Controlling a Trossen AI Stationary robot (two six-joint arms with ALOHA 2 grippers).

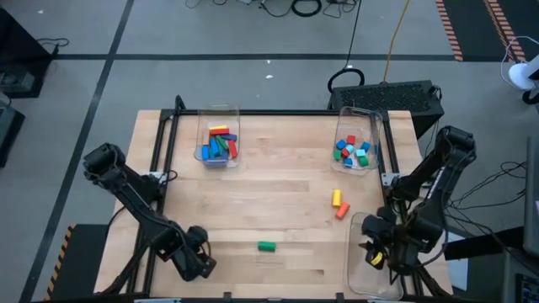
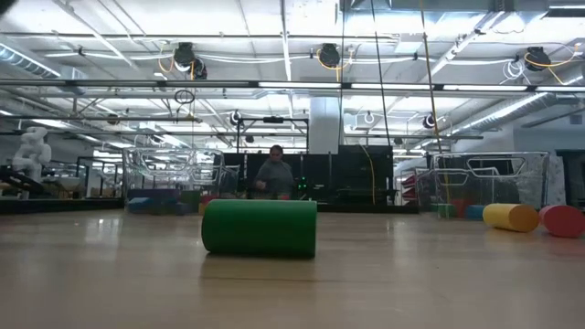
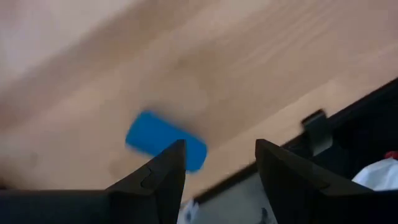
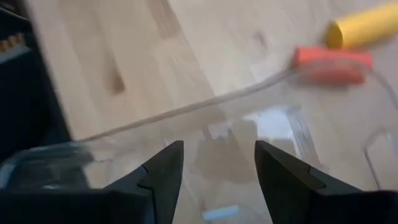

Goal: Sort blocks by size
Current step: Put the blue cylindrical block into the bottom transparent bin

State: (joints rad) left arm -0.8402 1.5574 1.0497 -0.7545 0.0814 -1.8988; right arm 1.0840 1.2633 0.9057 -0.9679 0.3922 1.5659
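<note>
Sorting underway: right gripper (image 1: 376,255) hangs over the clear bin (image 1: 358,278) at the worktop's near right corner, jaws spread, empty. Left gripper (image 1: 200,263) moves near edge, jaws spread. Next: fetch blue block under left gripper.

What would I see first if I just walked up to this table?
Probably the two clear bins at the table's far edge: the left bin holds bigger bright blocks, the right bin smaller ones. Then four loose pieces on the wood: a green cylinder near the front, a blue block under the left gripper, and a yellow cylinder beside an orange block toward the right.
</note>
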